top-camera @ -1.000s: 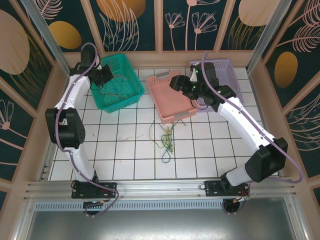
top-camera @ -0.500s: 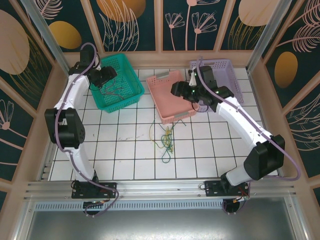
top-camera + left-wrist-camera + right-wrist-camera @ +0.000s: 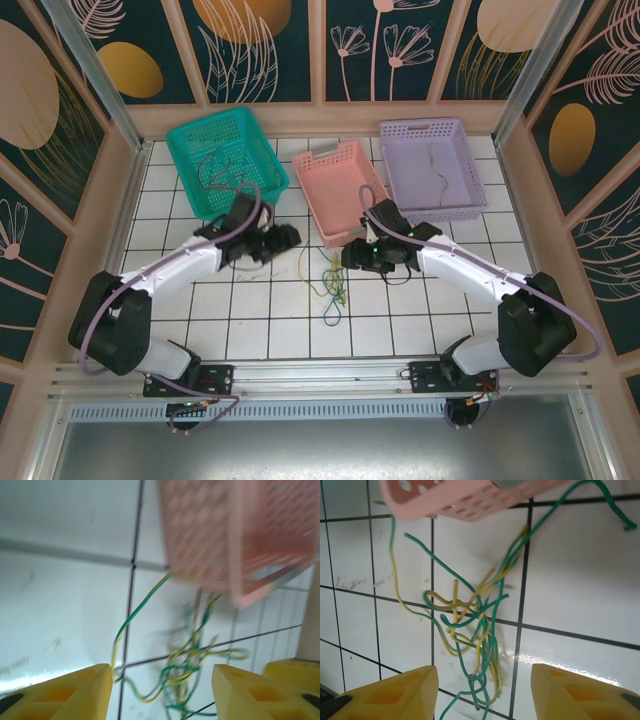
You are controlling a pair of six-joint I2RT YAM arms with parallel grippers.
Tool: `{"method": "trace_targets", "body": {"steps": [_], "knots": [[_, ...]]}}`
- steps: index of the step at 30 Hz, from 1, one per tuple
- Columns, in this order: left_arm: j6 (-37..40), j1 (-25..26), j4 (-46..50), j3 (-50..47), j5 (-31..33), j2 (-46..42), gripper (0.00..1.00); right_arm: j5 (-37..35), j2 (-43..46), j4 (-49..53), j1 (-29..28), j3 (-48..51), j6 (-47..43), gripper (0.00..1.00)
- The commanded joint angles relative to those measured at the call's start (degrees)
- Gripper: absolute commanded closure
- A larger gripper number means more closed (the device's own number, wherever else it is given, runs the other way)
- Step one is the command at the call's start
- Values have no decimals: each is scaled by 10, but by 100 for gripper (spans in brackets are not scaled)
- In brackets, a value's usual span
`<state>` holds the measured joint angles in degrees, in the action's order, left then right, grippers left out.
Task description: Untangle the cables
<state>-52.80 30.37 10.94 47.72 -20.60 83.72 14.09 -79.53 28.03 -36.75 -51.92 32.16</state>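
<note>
On the white tiled floor, just in front of the pink basket, you have the cables lying in 1 loose knot of green and yellow strands. From the right wrist camera, the cables cross and loop over each other at the middle, and a few strands run up to the near edge of the pink basket. The left wrist camera is blurred, but you can make out the same knot below the pink basket.

Your left gripper sits up and to the left of the knot, and your right gripper is just to its right. Both are spread and grasp nothing: the left gripper has bare floor and loose strands showing between its 2 yellow fingers, and the right gripper looks down on the tangle through its gap, clear of the strands.

Further back, the green basket holds some dark wires, and the lilac basket holds 1 thin wire.
</note>
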Motion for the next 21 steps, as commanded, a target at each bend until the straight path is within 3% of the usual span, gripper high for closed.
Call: {"method": "trace_targets", "body": {"steps": [1,7,13,15,19,21], "knots": [[-15,20,-107,-14,-4,15,42,16,12,-45,-2,16,32,48],[51,28,-91,-12,9,78,43,13,11,-52,-4,23,46,48],[84,39,-72,2,19,111,57,7,8,-50,-6,18,57,47],[85,44,-81,0,21,114,64,4,2,-46,-9,15,60,46],[94,60,-93,8,34,114,99,-5,-15,-47,-20,11,75,45],[95,70,-93,12,37,97,100,-9,-22,-54,-28,10,87,43]]}}
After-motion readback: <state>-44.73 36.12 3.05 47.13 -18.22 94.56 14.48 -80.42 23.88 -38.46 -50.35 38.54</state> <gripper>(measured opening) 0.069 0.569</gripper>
